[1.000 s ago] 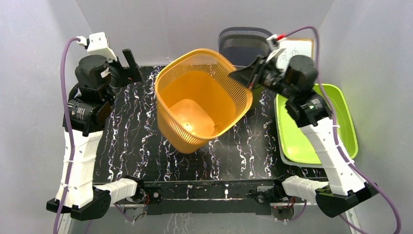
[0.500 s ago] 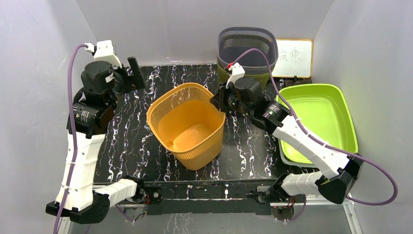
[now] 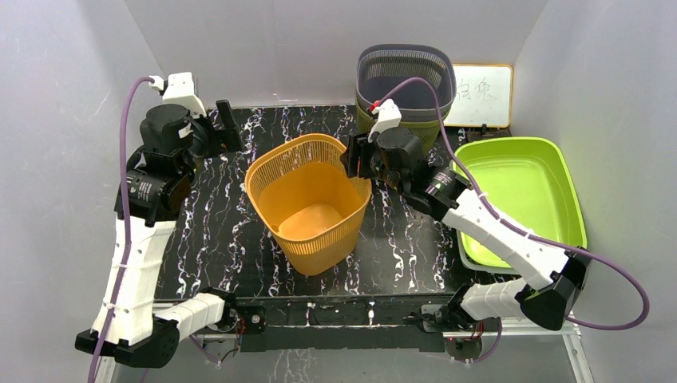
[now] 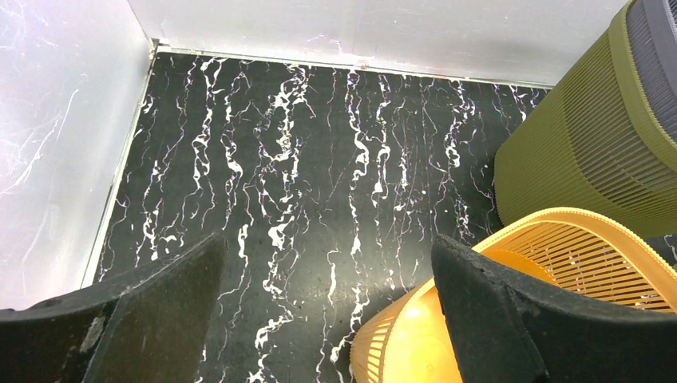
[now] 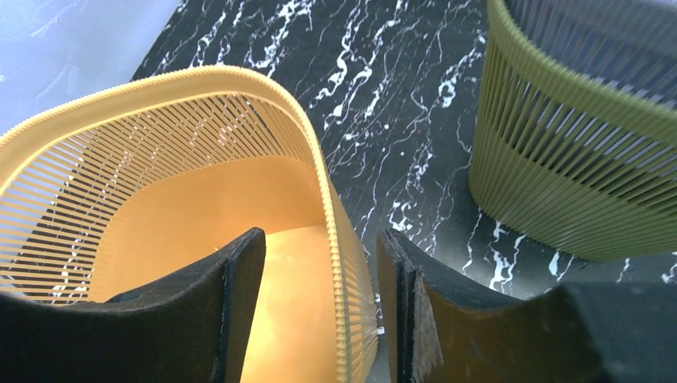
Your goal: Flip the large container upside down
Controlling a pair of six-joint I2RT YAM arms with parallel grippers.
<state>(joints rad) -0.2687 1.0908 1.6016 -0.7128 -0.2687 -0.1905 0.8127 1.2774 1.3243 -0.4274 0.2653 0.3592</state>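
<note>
The large orange slatted basket (image 3: 307, 223) stands upright, mouth up, in the middle of the black marbled table (image 3: 215, 239). My right gripper (image 3: 355, 159) is open at the basket's far right rim, one finger inside and one outside, with a gap on each side of the wall; the right wrist view shows this (image 5: 321, 239) around the orange rim (image 5: 327, 191). My left gripper (image 3: 227, 128) is open and empty above the table's back left; in its wrist view (image 4: 329, 243) the basket's rim (image 4: 559, 239) shows at the lower right.
A dark grey basket nested in an olive one (image 3: 405, 76) stands at the back, close behind the right gripper; it also shows in the wrist views (image 4: 583, 152) (image 5: 575, 159). A lime green tray (image 3: 519, 199) lies at the right. A small whiteboard (image 3: 481, 94) leans at the back right.
The orange basket, held high and tilted by the right gripper a second ago, has come down and now stands on the table. The left gripper has shifted slightly right.
</note>
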